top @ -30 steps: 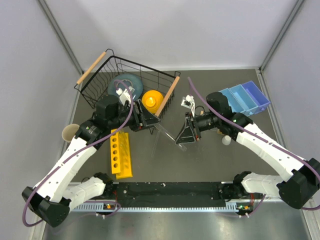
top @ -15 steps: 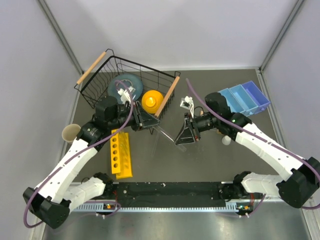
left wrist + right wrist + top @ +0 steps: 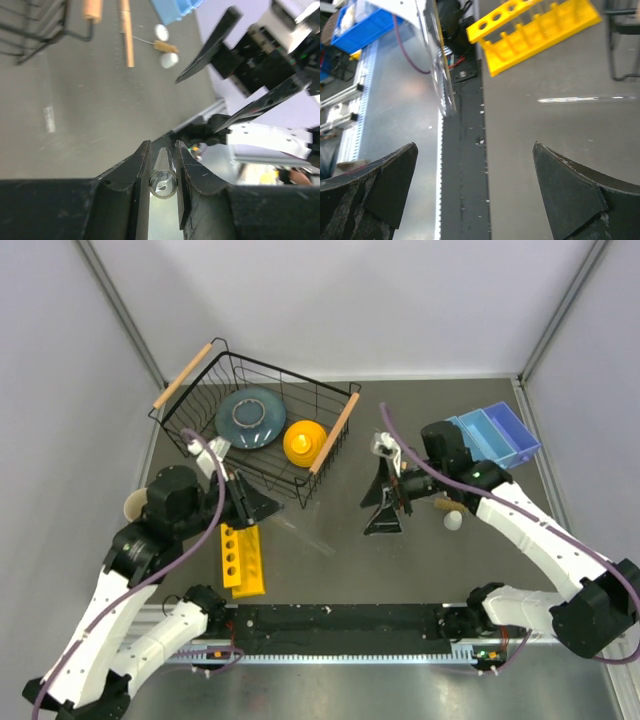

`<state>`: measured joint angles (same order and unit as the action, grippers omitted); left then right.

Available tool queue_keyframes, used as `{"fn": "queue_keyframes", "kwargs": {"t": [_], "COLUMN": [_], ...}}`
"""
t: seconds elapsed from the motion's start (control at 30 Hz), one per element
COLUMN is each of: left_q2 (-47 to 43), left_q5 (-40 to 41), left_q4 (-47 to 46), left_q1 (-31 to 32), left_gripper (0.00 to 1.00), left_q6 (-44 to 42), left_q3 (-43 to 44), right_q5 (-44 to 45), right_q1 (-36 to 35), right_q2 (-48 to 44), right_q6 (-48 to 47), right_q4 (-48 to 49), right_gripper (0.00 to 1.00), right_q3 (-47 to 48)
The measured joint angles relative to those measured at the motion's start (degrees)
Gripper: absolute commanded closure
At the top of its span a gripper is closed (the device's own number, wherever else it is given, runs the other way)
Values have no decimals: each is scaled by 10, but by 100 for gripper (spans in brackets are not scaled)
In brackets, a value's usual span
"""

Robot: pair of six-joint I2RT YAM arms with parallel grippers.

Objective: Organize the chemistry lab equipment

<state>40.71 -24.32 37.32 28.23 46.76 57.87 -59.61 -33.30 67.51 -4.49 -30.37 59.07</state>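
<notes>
A slim clear glass tube [image 3: 305, 537] slants over the table between the arms, and my left gripper [image 3: 262, 506] is shut on its upper left end. In the left wrist view the tube's round mouth [image 3: 163, 182] sits pinched between the two fingers of the left gripper [image 3: 162, 146]. My right gripper [image 3: 366, 518] stands wide open, right of the tube's free end, with nothing between its fingers [image 3: 560, 185]. A wooden stick [image 3: 127, 35], a brown brush [image 3: 165, 46] and two white round pieces [image 3: 169, 60] lie on the table past the right arm.
A yellow tube rack [image 3: 240, 558] lies just below my left gripper. The black wire basket [image 3: 330, 445], holding a blue-grey plate [image 3: 250, 418] and a yellow dome [image 3: 305, 440], stands at the back left. Blue bins [image 3: 490, 435] sit back right, and a tan cup [image 3: 135, 505] at the left.
My left gripper closed on the tube and drew back to the left with it. The right gripper opened, let the tube go and pulled slightly away to the right.
</notes>
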Motion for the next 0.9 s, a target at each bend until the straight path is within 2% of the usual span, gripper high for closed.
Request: {"fn": "queue_keyframes", "kwargs": {"t": [0.17, 0.37, 0.6, 0.9], "left_q2": [-38, -38, -32, -29], "left_q5": [120, 237, 316, 360], "left_q4": [154, 268, 309, 302], "left_q1": [0, 0, 0, 0], "left_gripper": [100, 100, 100, 100], "left_q6": [-54, -100, -137, -165], "left_q3": [51, 67, 67, 63], "right_q5": [-25, -27, -27, -27], "right_q1": [94, 116, 119, 121], "right_q2": [-7, -32, -33, -32], "right_q6": [-60, -103, -123, -127], "right_q4": [-19, -25, -27, -27], "right_gripper": [1, 1, 1, 1], "right_q3": [1, -16, -22, -24]}}
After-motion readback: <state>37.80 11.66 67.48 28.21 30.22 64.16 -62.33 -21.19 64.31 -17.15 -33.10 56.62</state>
